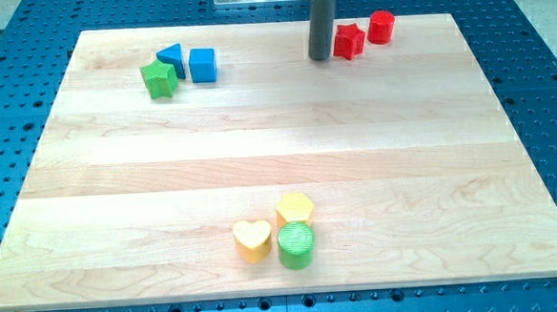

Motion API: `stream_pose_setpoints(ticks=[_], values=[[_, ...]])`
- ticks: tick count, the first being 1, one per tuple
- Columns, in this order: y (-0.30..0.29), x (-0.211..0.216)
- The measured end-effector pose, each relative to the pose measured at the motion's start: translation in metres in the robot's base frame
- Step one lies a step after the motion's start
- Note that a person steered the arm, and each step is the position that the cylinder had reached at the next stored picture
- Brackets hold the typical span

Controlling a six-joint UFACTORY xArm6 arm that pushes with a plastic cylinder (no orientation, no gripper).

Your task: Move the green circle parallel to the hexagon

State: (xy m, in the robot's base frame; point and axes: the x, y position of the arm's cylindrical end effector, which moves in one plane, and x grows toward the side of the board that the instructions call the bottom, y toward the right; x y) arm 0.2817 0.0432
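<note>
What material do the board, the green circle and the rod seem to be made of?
The board looks like pale wood with a smooth finish: grain and joined planks show. The green circle seems plastic, possibly printed: fine ridges cross its top. The rod is dark grey and matte, metal or plastic; my tip stands beside the red blocks.

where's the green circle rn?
The green circle is near the view's bottom, about centre, touching the yellow hexagon just above it, with the yellow heart at its left. My tip is far off, near the top.
</note>
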Motion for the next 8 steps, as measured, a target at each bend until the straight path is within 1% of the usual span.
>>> stream_pose_setpoints(ticks=[1, 2, 3, 4, 5, 6, 7, 8], values=[[-0.095, 0.069], [-0.153, 0.17], [-0.173, 0.278], [-0.153, 0.336], [-0.114, 0.335], [-0.04, 0.331], [-0.026, 0.31], [-0.036, 0.3]])
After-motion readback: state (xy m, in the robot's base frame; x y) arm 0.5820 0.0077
